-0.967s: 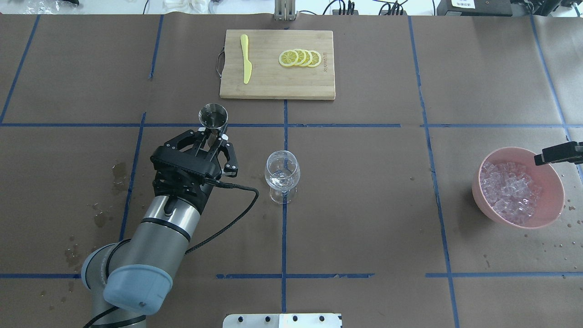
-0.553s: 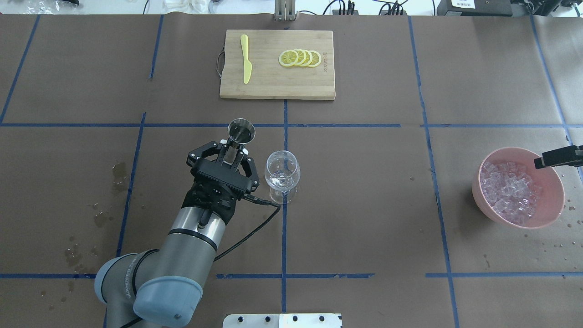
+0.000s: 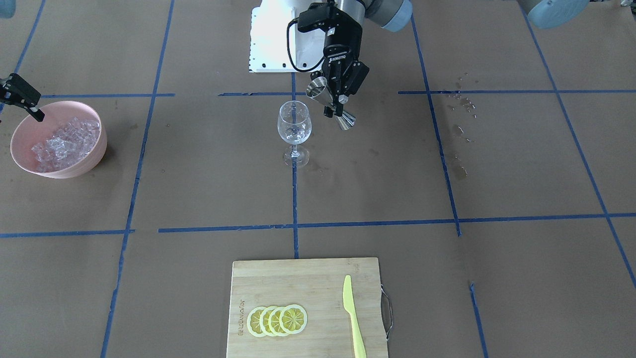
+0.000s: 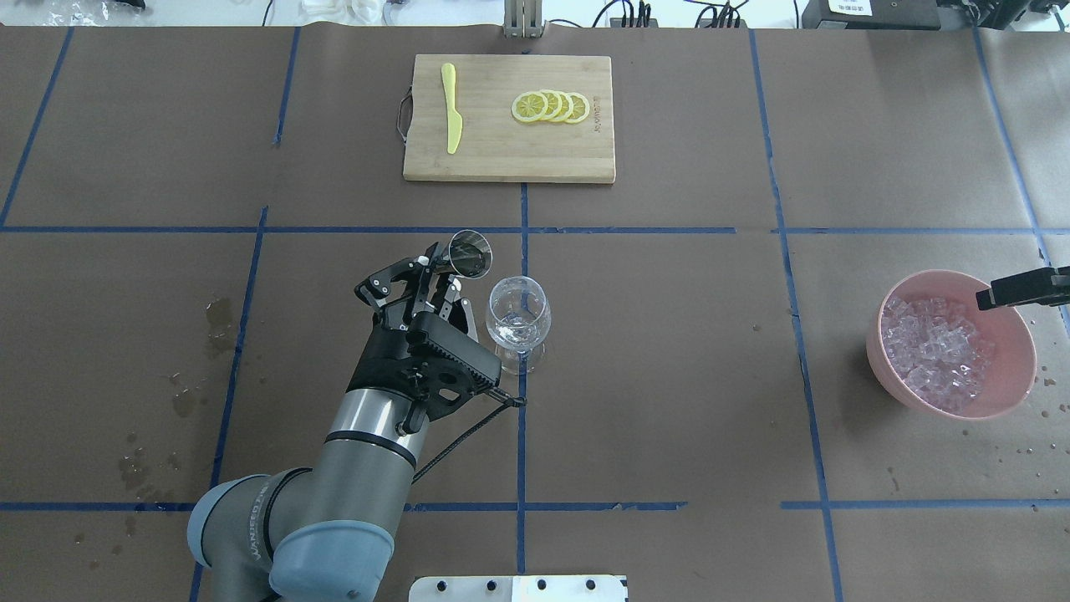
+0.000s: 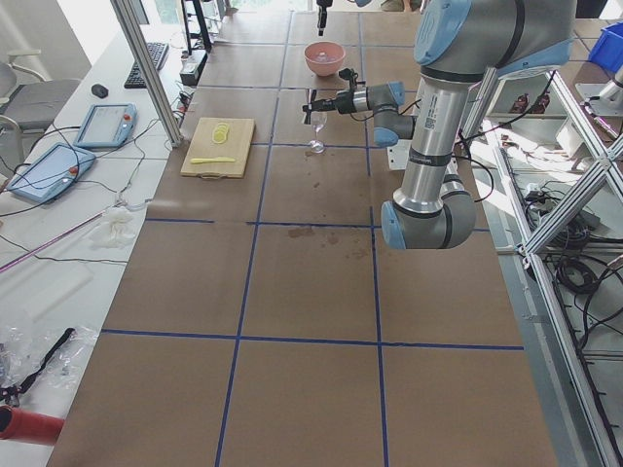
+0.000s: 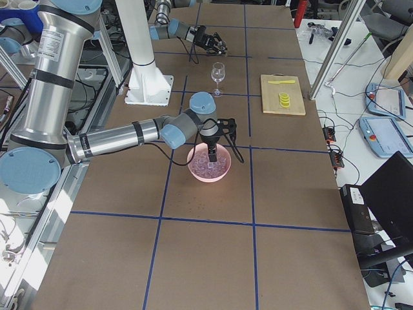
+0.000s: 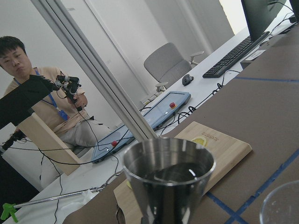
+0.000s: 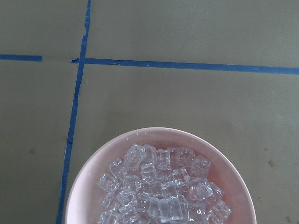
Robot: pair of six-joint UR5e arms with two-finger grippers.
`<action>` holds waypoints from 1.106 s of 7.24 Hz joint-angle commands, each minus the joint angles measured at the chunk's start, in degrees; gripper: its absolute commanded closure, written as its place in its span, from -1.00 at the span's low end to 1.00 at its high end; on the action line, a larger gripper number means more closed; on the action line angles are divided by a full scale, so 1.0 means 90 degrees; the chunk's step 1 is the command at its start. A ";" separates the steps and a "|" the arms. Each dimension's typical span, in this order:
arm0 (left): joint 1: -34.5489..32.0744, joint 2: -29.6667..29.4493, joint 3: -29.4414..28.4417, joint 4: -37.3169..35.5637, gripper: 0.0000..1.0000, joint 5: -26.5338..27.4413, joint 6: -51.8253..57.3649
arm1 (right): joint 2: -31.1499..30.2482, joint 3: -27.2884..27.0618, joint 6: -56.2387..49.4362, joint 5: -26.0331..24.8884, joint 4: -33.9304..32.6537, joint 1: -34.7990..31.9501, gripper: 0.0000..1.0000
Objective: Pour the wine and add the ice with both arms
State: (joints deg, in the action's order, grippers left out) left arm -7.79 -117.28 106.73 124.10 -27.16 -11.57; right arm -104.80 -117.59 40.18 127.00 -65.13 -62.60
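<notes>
While the ice (image 4: 934,344) is heaped in the pink bowl (image 4: 1021,368) at 3 o'clock of the wine glass (image 4: 518,311) and well apart from it, no cube can be made out in the glass. The steel jigger (image 4: 469,253) is clamped at its narrow waist between the fingers of the left gripper (image 4: 440,283). It is held at about 10 o'clock of the glass, just beside the rim, and tilted mouth-first toward it. What is taken for dark liquid (image 7: 169,174) is seen in its upper cup.

Risks, as judged:
- If the tilt is increased before the lip is carried over the rim, the stream could be run down the outside of the glass or onto the paper.
- The glass is tall-stemmed, so it could be tipped by a knock from the jigger or a finger at the rim.
- The jigger's waist is smooth metal, so slip under rotation is possible.
- The right gripper (image 4: 989,296) is hung over the bowl's 1 o'clock rim. The bowl could be shoved or cubes scattered by a careless descent.

Not resolved:
- The right gripper is cut off by the frame edge overhead and is absent from its own wrist view. Whether its fingers are apart or together cannot be told.
- Whether the jigger's lip overlaps the rim cannot be told.
- The level in the clear glass is hard to read.
</notes>
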 commanded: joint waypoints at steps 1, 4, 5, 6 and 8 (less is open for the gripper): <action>0.0025 -0.0084 -0.0052 -0.0009 1.00 0.0146 0.0951 | 0.0013 0.0009 0.0008 0.0000 0.0000 0.0013 -1.00; 0.0064 -0.0114 -0.0140 -0.0009 1.00 0.0244 0.1887 | 0.0013 0.0009 0.0008 -0.0010 0.0000 0.0013 -1.00; 0.0103 -0.0123 -0.0150 -0.0009 1.00 0.0379 0.2104 | 0.0003 0.0009 0.0008 -0.0010 0.0000 0.0022 -1.00; 0.0133 -0.0124 -0.0169 -0.0019 1.00 0.0516 0.2415 | 0.0003 0.0009 0.0008 -0.0010 0.0000 0.0032 -1.00; 0.0153 -0.0124 -0.0189 -0.0019 1.00 0.0664 0.2973 | -0.0006 0.0028 0.0008 -0.0010 0.0000 0.0042 -1.00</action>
State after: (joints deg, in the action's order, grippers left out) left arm -6.52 -118.38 105.11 123.97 -21.87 12.21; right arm -104.82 -117.43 40.26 126.91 -65.13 -62.28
